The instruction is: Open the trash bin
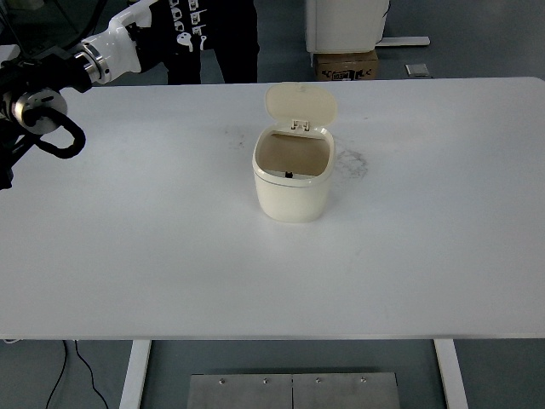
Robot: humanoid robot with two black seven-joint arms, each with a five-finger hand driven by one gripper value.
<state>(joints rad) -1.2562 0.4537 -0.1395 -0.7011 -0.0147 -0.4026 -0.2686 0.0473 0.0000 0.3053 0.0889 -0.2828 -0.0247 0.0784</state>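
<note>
**Fingers lost against dark clothes; bin lid upright**

The fingers of the left hand (183, 19) are lost against dark clothes behind them, so whether they are apart or together cannot be told from this view. Only the hand's back and knuckle area show, white shell with black segments, at the top left, in front of a dark-clothed person (223, 38) standing beyond the table's far edge. The hand holds nothing visible and sits well apart from the bin.

The left arm (51, 94) enters from the left edge. Its black joints and a looped cable lie over the far-left corner of the white table (272, 273). The right arm does not show.

The trash bin (294, 183) stands upright on the table, slightly right of centre and toward the far half. It is cream-coloured with rounded corners. Its lid (301, 106) is raised on the rear hinge, standing nearly vertical behind the opening. The interior is exposed and tan in tone; a small dark spot shows at the front inner rim.

A faint smudge (353, 162) marks the tabletop just right of the bin. A cardboard box (346, 65) sits on the floor beyond the far edge.
</note>
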